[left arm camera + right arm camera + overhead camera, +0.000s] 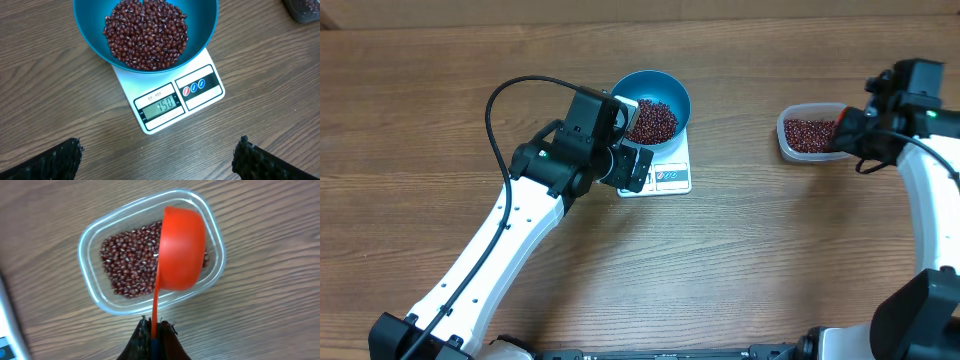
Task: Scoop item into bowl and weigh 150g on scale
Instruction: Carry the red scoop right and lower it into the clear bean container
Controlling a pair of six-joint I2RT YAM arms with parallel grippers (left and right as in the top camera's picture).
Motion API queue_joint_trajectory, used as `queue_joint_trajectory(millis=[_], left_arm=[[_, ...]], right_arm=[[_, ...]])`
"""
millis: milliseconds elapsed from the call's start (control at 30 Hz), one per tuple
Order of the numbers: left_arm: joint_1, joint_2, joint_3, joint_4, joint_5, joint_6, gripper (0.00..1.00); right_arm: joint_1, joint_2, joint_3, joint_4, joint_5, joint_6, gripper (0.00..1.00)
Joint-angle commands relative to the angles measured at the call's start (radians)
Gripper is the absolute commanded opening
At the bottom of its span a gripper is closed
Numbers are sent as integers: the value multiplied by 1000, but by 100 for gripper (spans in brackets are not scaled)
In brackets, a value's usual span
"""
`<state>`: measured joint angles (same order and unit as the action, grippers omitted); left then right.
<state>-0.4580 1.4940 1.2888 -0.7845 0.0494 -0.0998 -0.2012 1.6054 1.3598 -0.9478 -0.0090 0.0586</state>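
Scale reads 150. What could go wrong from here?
1. Open left gripper hangs beside the scale; a nudge to it or the bowl could shift the reading.
2. Bowl overhangs the scale; a bump might spill beans.
3. Any more from the scoop in the right gripper would overshoot.

bowl [667, 85]: beans [650, 121] inside | on scale [670, 178] | tub [782, 136]: far right

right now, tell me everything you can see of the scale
The scale is a small flat white rectangle, plastic by its look, lying on the wooden table. One edge carries a grey display reading 150, an SF-400 label and a panel with red and blue ovals. The blue bowl of beans sits on it.
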Motion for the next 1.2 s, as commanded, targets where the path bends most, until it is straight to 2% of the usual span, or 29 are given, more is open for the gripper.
queue_joint_trajectory(millis=[0, 200, 700, 967, 1067, 1167], left_arm=[[-1, -10, -3, 3, 10, 18, 100], [-1, -10, -3, 3, 10, 18, 100], [-1, -10, -3, 3, 10, 18, 99], [-1, -10, -3, 3, 10, 18, 100], [-1, -10, -3, 3, 10, 18, 100], [-1, -10, -3, 3, 10, 18, 99]], right_arm=[[49, -21, 27, 14, 173, -2, 4], [103, -21, 27, 17, 223, -2, 4], [106, -21, 27, -12, 213, -3, 4], [106, -21, 27, -11, 127, -2, 4], [106, -21, 27, 0, 22, 0, 4], [105, -20, 9, 32, -64, 82, 4]])
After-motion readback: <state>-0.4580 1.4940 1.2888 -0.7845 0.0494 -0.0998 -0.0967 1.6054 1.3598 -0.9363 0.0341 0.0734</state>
